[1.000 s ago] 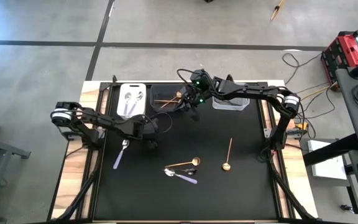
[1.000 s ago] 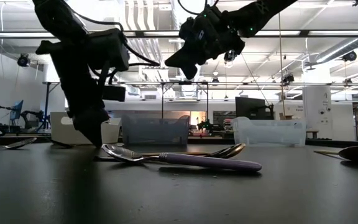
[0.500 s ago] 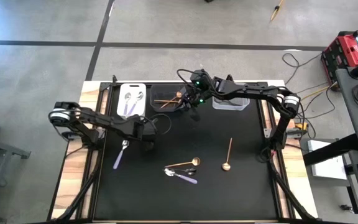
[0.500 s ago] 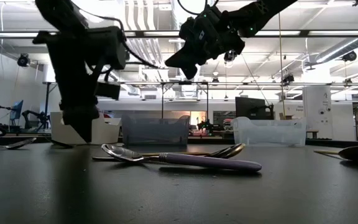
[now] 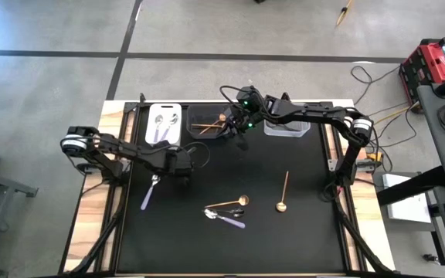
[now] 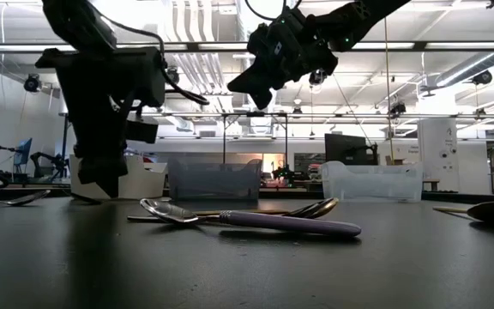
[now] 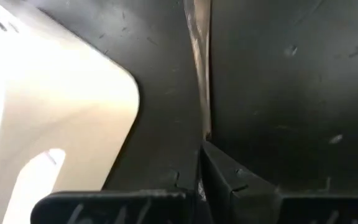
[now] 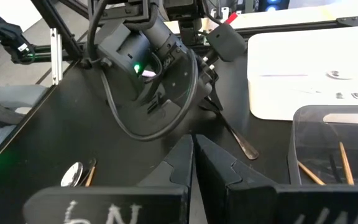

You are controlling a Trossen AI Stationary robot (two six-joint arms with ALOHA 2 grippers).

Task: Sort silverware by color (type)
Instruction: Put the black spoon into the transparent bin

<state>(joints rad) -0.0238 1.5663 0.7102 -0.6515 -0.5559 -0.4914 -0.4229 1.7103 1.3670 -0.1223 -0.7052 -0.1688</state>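
While the black tabletop [image 5: 300,232] carries the loose silverware [image 5: 226,210] at its middle, my left jaws [image 5: 182,171], closed on a silver-coloured utensil, hang beside a lilac-handled spoon [image 5: 150,191]. My right jaws [image 5: 240,141], closed and empty, hover by the dark bin [image 5: 207,121].

The high camera looked straight down on the whole desk [image 5: 230,239], far enough off to take in floor on three sides. The low camera sat at desk level, facing across the black top toward the room, very near a purple-handled spoon [image 6: 256,220] (the same spoon the high view showed near the desk's middle [image 5: 224,218]). The left wrist camera hung close over the desk, beside the white bin [image 7: 48,118]. The right wrist camera faced the left arm, sharing that white bin [image 8: 316,74] and the dark bin [image 8: 334,149].
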